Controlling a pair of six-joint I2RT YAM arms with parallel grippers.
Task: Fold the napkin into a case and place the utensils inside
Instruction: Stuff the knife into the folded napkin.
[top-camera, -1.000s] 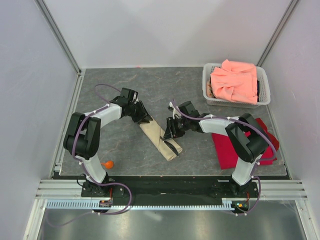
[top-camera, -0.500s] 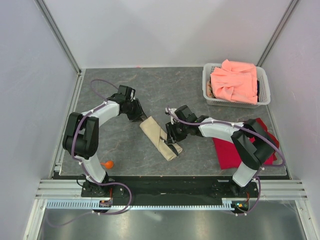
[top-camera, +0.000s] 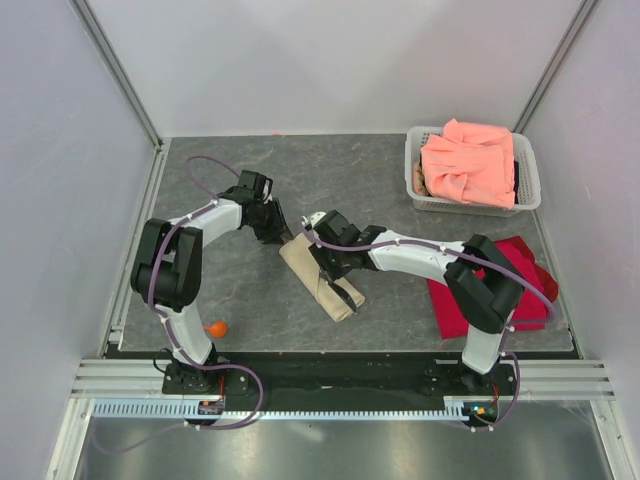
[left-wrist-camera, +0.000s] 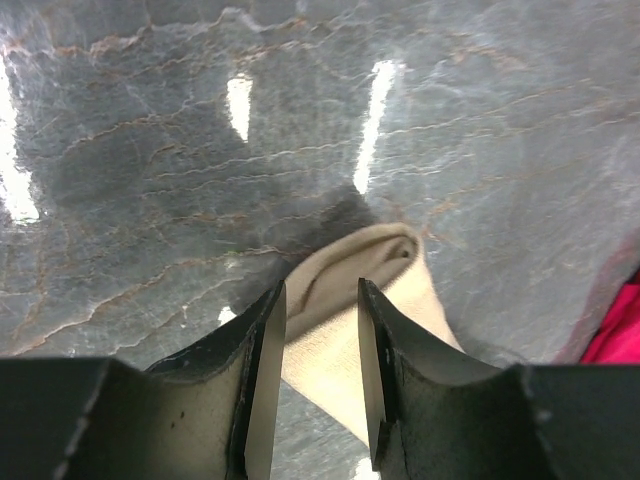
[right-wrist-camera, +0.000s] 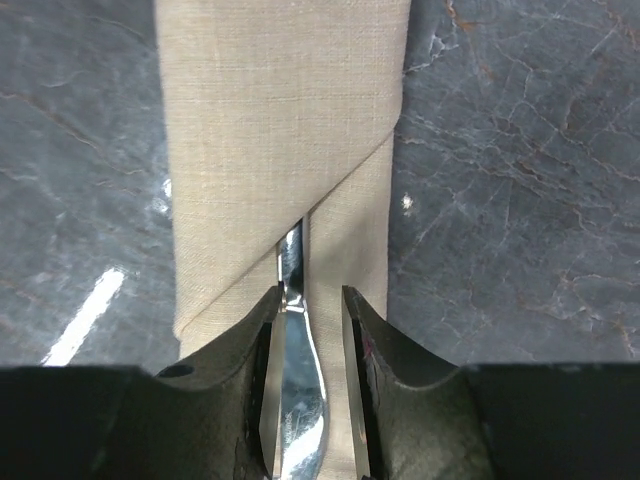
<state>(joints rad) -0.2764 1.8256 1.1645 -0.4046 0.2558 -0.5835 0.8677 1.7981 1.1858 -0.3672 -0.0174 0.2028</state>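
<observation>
1. At the middle of the tabletop (top-camera: 240, 190), we are seeing the case (top-camera: 300, 265) lying flat as a long narrow beige pouch. It is running diagonally from far left to near right.
2. The left hand (top-camera: 280, 237) is sitting at the far end of the case. In its wrist view the two fingers (left-wrist-camera: 262, 350) are standing parted. The rounded folded end of the cloth is showing in the gap and just beyond the tips, and we are making out no pinch on it.
3. The right hand (top-camera: 332, 272) is reaching in from the right and hanging over the middle of the case, right at the slanted pocket edge.
4. In the right wrist view the slender utensil (right-wrist-camera: 295, 370), shiny and silver there, is lying lengthwise between the two fingers. Its far end is lying hidden under the slanted edge.
5. Those fingers are standing close on either side of the utensil. It is seeming to touch one finger, while a sliver of cloth is showing beside the other. We cannot tell whether the hand is actually clamping it.
6. The orange spoon (top-camera: 215, 327) is lying on the tabletop near the left arm's base, well apart from the case.
7. The white basket (top-camera: 413, 170) is sitting in the far right corner and holding a salmon-pink cloth (top-camera: 468, 160). A red cloth (top-camera: 445, 300) is lying partly under the right arm.
</observation>
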